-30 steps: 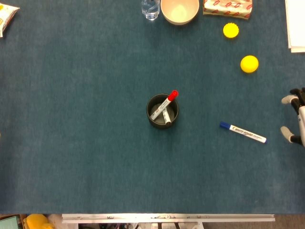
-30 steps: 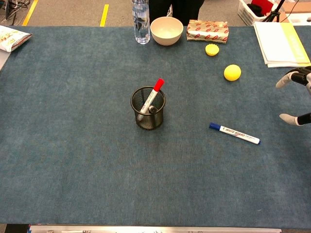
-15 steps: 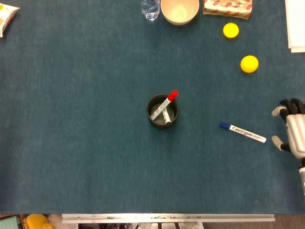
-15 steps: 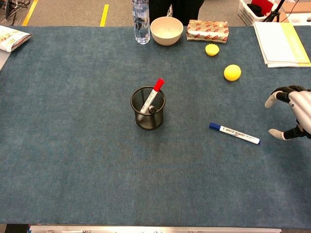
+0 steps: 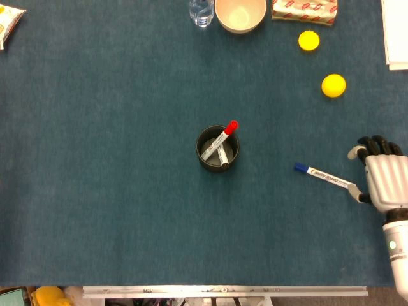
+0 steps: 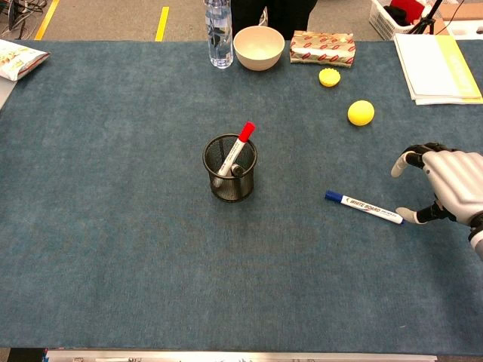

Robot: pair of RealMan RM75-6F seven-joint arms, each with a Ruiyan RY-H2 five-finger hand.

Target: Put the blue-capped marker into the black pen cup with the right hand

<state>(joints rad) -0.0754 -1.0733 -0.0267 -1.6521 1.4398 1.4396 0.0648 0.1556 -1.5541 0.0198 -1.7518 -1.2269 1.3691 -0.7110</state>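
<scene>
The blue-capped marker (image 5: 324,176) (image 6: 364,207) lies flat on the blue table cover, its cap pointing left toward the black mesh pen cup (image 5: 217,148) (image 6: 229,167). Inside the cup stand a red-capped marker (image 5: 220,138) (image 6: 236,146) and a second, dark-capped one. My right hand (image 5: 379,174) (image 6: 445,182) hovers at the marker's right end, fingers spread and empty, the thumb tip close to the marker's tail. My left hand shows in neither view.
A yellow ball (image 5: 333,85) (image 6: 361,112) and a yellow cap (image 5: 309,40) (image 6: 329,77) lie beyond the marker. A bowl (image 6: 259,47), a water bottle (image 6: 218,30) and a wrapped packet (image 6: 323,47) line the far edge. Papers (image 6: 436,66) sit far right.
My right hand has moved left from the table's right edge to the tail of the blue-capped marker. The marker and cup have not moved.
</scene>
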